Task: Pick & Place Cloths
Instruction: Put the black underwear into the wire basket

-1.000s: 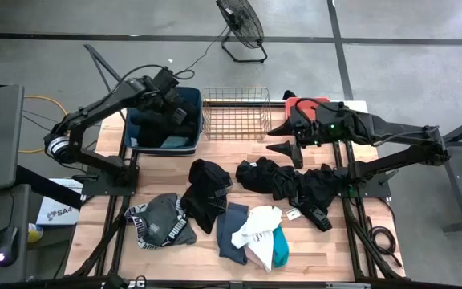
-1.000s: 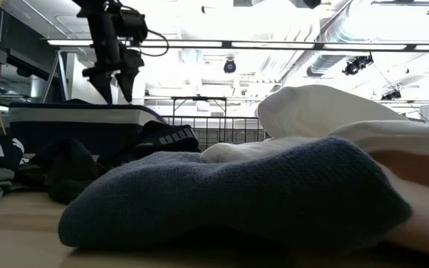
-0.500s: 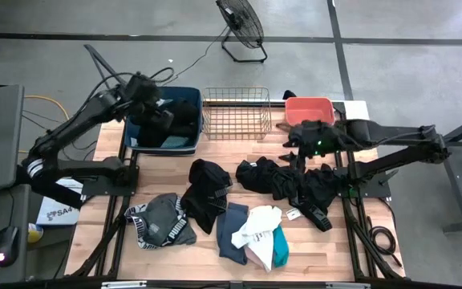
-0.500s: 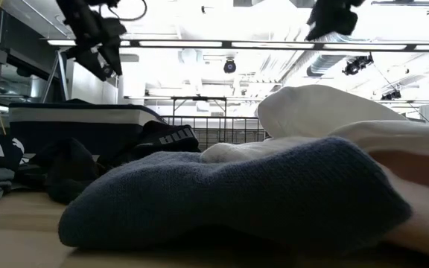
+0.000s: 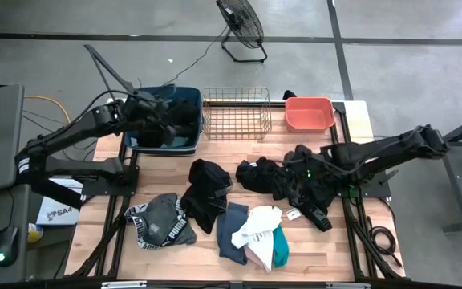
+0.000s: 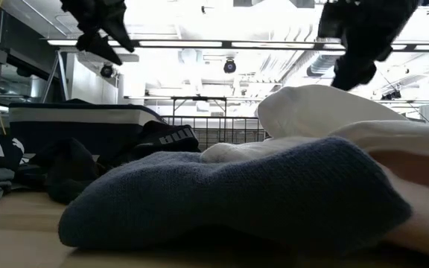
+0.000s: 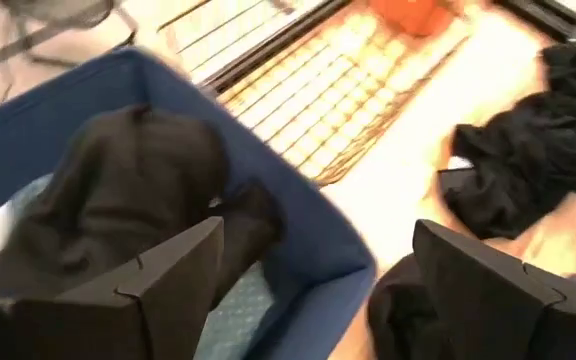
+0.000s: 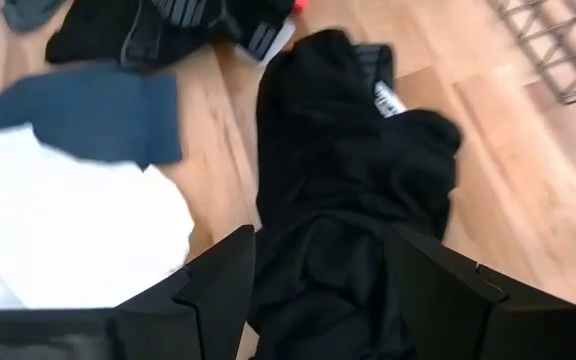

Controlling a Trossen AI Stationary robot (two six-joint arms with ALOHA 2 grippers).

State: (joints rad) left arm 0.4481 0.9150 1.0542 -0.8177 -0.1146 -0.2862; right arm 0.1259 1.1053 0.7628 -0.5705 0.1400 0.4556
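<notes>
I see the left arm reaching from the frame's left edge to the blue tub (image 5: pixel 164 136) at upper centre-left, its left pincer (image 5: pixel 169 120) released above a black garment (image 7: pixel 128 190) lying inside. The right arm extends from the right edge; its right pincer (image 5: pixel 301 171) hovers with jaws apart and empty over the long black cloth (image 5: pixel 287 183) at centre-right of the bench (image 5: pixel 103 233). The overhead and left wrist views both show the wire basket (image 5: pixel 236 112) and coral tub (image 5: pixel 310 113). The low view shows the slate-blue cloth (image 6: pixel 229 193) close up.
</notes>
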